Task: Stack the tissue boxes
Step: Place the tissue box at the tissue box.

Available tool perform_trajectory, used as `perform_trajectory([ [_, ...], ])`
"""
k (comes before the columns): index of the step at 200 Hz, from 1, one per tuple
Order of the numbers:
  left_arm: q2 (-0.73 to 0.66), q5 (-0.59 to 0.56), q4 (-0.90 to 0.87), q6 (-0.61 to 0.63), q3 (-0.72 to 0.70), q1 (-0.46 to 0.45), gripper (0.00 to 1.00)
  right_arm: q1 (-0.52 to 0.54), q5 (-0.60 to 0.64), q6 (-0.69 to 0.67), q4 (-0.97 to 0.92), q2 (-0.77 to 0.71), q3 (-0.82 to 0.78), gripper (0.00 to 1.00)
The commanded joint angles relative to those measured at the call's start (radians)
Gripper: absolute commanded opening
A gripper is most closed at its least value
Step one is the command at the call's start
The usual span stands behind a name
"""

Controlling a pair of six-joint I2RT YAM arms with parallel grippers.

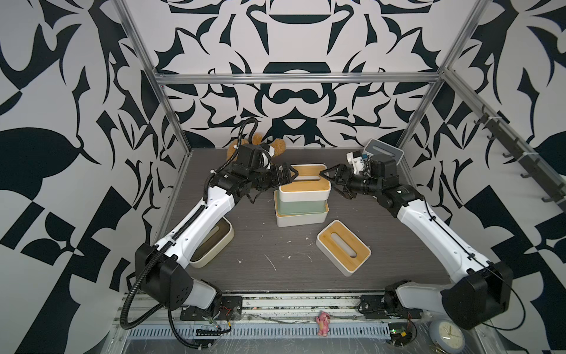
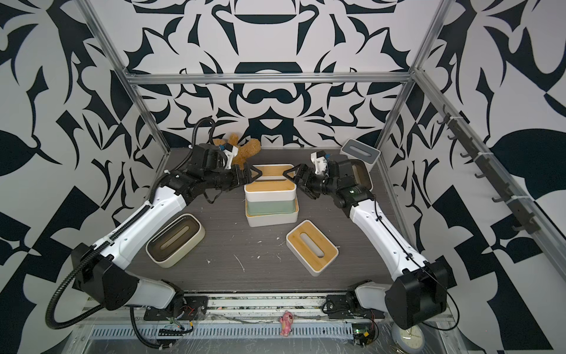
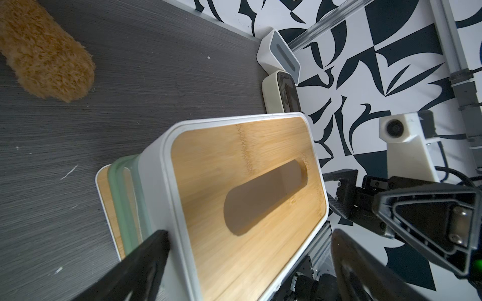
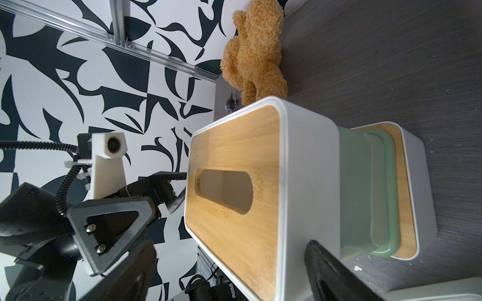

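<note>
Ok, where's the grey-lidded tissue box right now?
In both top views the grey-lidded box sits in the far right corner of the table, just behind a cream dark-lidded box.

3-box stack [image 1: 304, 194] ctr; 4 loose boxes [image 1: 343, 246]

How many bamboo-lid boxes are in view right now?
3. The top box of the stack, the bottom box under the green box, and a loose box on the table, front right of the stack. None looks hidden.
</note>
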Motion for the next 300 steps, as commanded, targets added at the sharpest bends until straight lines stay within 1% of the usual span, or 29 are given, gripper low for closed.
perform_trajectory([
  [1, 0.002, 0.020, -0.004, 0.005, 0.031, 0.006, 1.00, 0.019, -0.024, -0.003, 0.063, 0.000, 0.034, 0.93],
  [49, 0.008, 0.032, 0.003, 0.005, 0.044, 0.006, 0.99, 0.020, -0.020, -0.007, 0.059, 0.009, 0.043, 0.93],
  [119, 0.002, 0.041, 0.017, -0.006, 0.024, 0.006, 0.99, 0.020, -0.004, -0.031, 0.041, 0.028, 0.066, 0.93],
  [224, -0.008, 0.066, 0.048, -0.032, 0.019, 0.007, 0.99, 0.020, -0.022, -0.034, 0.054, 0.063, 0.109, 0.93],
  [300, 0.002, 0.066, 0.049, -0.038, 0.029, 0.006, 1.00, 0.020, -0.007, -0.031, 0.059, 0.072, 0.083, 0.93],
])
